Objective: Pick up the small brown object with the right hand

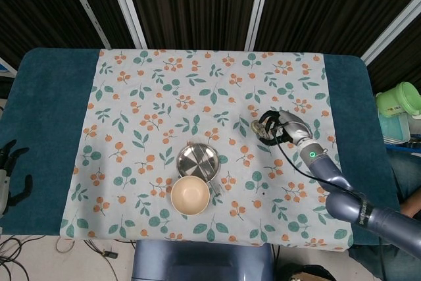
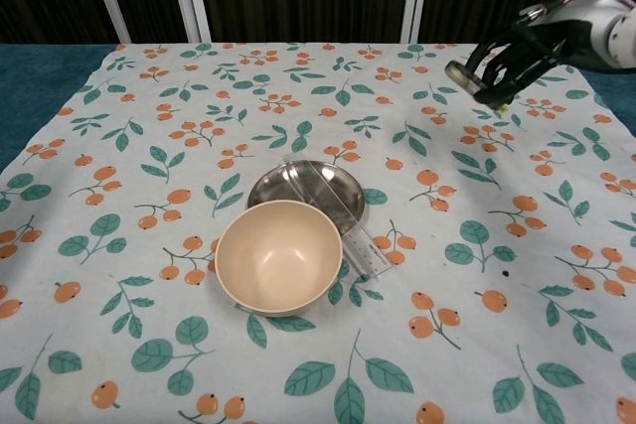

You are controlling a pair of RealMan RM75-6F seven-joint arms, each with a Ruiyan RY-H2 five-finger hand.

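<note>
My right hand [image 1: 284, 126] [image 2: 532, 39] hangs raised above the right part of the floral cloth [image 1: 164, 97]. Its fingers curl around the small brown object [image 1: 260, 129] [image 2: 463, 71], which shows as a dark olive piece at the fingertips, clear of the cloth. In the chest view the hand sits high at the right, well above the spot where the object lay. My left hand [image 1: 9, 170] rests at the far left edge of the head view, off the table, dark fingers spread and holding nothing.
A steel plate [image 1: 198, 158] [image 2: 306, 186] lies near the cloth's middle, with a beige bowl [image 1: 190, 194] [image 2: 279, 255] touching its near side. A clear ruler [image 2: 350, 237] lies across the plate. A green cup [image 1: 399, 100] stands off the table at right.
</note>
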